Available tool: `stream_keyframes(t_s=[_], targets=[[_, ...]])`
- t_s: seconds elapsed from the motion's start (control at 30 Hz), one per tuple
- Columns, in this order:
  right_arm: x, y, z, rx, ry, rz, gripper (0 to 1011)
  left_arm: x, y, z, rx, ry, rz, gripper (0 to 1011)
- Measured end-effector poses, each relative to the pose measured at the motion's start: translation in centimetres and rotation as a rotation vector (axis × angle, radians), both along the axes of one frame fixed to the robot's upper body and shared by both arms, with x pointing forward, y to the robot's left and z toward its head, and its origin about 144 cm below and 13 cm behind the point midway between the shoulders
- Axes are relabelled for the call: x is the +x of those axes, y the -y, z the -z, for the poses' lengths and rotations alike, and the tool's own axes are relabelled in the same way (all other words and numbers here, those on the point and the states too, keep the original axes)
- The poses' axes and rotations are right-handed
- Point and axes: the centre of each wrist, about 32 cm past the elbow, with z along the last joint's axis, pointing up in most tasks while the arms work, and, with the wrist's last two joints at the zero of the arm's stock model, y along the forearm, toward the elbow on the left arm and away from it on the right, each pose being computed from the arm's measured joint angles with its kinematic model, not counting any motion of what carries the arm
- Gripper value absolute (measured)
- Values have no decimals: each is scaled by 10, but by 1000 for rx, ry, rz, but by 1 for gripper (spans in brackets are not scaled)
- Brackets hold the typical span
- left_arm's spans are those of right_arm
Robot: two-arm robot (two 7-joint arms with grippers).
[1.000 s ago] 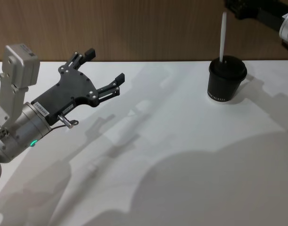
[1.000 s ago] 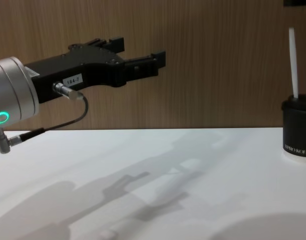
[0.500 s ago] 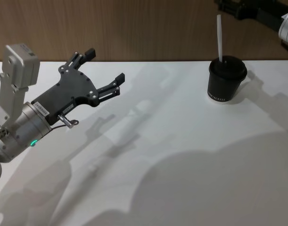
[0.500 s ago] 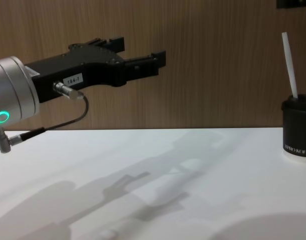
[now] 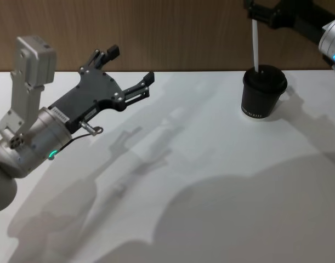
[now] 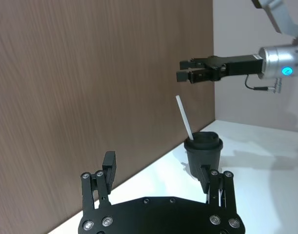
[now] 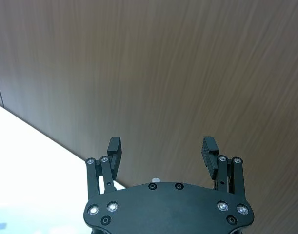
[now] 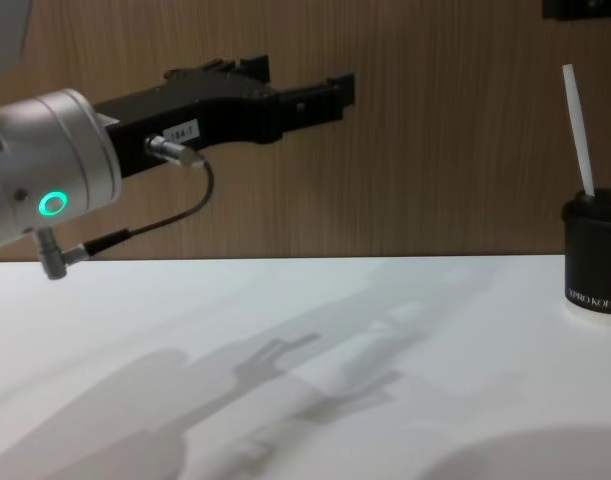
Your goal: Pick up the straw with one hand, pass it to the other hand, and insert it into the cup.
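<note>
The straw is a long, thin, plain white tube, straight along its whole length and clearly longer than the cup is tall. Its lower end sits inside the cup through the lid's top, and its long axis runs nearly upright, tilted a little so that the upper end leans toward the robot's left; the chest view shows the same lean, the top end left of where the straw enters the cup. From the left wrist view the straw rises out of the cup at a slant.

The cup is a black cylinder with a black lid and small white lettering near its base, standing upright on the white bench at the far right side, in front of the wooden wall.

The right hand hangs in the air above the cup, just over the straw's top end, apart from it; its own wrist view shows its two fingers spread wide with nothing between them. The left hand, black with a small white label on a silver wrist with a green ring, is held above the bench's left side, well apart from the cup, its fingers also spread and empty
</note>
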Motion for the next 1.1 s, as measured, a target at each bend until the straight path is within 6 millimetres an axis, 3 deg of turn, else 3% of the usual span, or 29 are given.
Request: stream_keyframes(t_s=[0.4, 1.1], targets=[[-21, -17, 15, -40, 61, -2, 1001, 5, 15, -8, -45, 19, -64, 1003], [-43, -27, 34, -44, 32, -35, 1001, 12, 19, -14, -50, 70, -139, 1003]])
